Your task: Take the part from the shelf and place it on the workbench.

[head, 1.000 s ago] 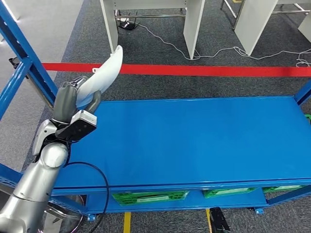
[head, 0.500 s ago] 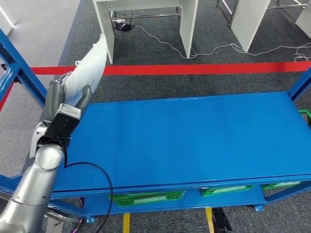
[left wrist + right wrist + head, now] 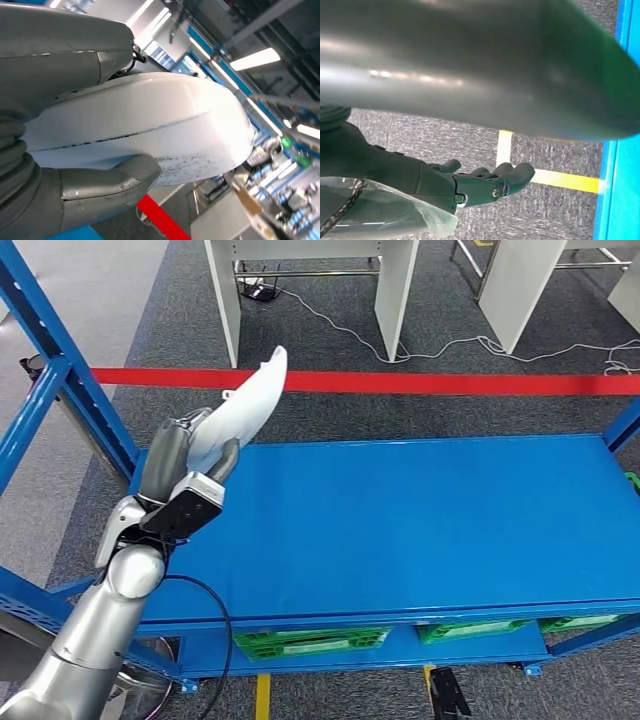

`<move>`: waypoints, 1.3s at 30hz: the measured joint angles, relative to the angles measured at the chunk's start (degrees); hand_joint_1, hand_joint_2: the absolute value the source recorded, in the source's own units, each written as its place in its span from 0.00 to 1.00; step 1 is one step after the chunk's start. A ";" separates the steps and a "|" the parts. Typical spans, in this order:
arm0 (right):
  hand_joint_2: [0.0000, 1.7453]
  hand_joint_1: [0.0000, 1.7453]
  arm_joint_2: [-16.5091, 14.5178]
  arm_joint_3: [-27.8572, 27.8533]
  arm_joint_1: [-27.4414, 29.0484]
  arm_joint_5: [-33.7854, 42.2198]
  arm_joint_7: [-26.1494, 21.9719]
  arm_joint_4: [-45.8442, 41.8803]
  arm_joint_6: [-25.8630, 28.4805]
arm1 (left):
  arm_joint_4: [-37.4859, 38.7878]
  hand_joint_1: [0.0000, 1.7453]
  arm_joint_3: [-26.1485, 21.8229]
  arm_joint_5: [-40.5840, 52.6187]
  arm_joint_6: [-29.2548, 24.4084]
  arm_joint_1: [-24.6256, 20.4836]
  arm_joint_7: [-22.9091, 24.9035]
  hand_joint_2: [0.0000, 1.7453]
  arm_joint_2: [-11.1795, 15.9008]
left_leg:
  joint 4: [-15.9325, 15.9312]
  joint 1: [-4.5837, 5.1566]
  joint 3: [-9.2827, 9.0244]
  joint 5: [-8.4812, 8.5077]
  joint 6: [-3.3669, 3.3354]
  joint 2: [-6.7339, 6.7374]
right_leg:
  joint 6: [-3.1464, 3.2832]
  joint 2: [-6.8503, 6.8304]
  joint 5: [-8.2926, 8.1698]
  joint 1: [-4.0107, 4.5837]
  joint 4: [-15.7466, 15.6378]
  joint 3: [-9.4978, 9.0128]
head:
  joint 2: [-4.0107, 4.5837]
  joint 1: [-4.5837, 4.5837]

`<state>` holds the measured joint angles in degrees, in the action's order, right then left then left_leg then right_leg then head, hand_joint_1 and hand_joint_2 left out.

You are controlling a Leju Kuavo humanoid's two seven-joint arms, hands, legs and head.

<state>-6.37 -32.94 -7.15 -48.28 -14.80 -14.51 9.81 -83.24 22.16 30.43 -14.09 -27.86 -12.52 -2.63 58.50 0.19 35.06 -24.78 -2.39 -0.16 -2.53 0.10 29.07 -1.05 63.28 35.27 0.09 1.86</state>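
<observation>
- Left hand (image 3: pixel 180 455), grey-covered with darker fingers, clenched around the base of a long white curved plastic part (image 3: pixel 245 405); grasp confirmed in the left wrist view, thick grey thumb (image 3: pixel 109 187) under the part (image 3: pixel 151 125), fingers over it.
- Part carried in the air at upper left of the head view, tip raised toward the red floor stripe (image 3: pixel 453 384), above the rear left corner of the bare blue metal shelf deck (image 3: pixel 423 530); no contact with the deck seen.
- Change against half a second ago: hand and part now further right and lower in frame, over the deck corner rather than off its left end; tip swung rightward. Whole scene also shifted a little, so part of this is camera motion.
- Right hand (image 3: pixel 478 185) hanging low over grey carpet near a yellow floor line (image 3: pixel 561 180), fingers loosely extended, holding nothing.
- Judgement: pick-up complete; transfer under way; placing on the workbench not yet done. White table legs (image 3: pixel 396 295) beyond the stripe possibly the workbench; cannot tell.
</observation>
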 joint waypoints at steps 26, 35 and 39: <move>0.00 0.00 -0.27 0.00 0.10 -0.05 -0.02 0.00 0.14 | 1.07 1.00 3.54 0.88 -0.86 -1.01 0.22 1.00 -0.92 | -0.96 -0.28 -1.17 -0.19 -0.24 0.18 | -0.61 -0.11 4.90 -0.08 8.95 5.44 | 0.00 -0.21; 0.00 0.00 -0.28 0.00 -0.05 -0.04 -0.02 0.00 0.27 | 1.08 1.00 3.54 0.59 -1.62 -0.80 0.04 1.00 -0.97 | 0.29 0.08 1.14 1.43 1.57 0.12 | 0.73 0.01 -0.92 0.14 -5.34 -3.52 | 0.00 -0.26; 0.00 0.00 -0.28 -0.03 -0.02 -0.05 -0.02 0.00 0.34 | 1.08 1.00 3.52 0.49 -1.69 -0.77 0.02 1.00 -0.87 | 6.75 -0.24 3.74 -4.00 2.80 0.05 | 2.27 -0.31 -2.40 -0.12 -5.48 -2.14 | 0.00 -0.55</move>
<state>-6.66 -32.97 -7.17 -48.33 -14.82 -14.51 10.15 -82.16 25.68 30.92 -15.78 -28.62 -12.50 -3.50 65.25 -0.04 38.80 -28.78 0.41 -0.11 -0.26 -0.22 26.67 -1.17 57.80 33.13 0.09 1.32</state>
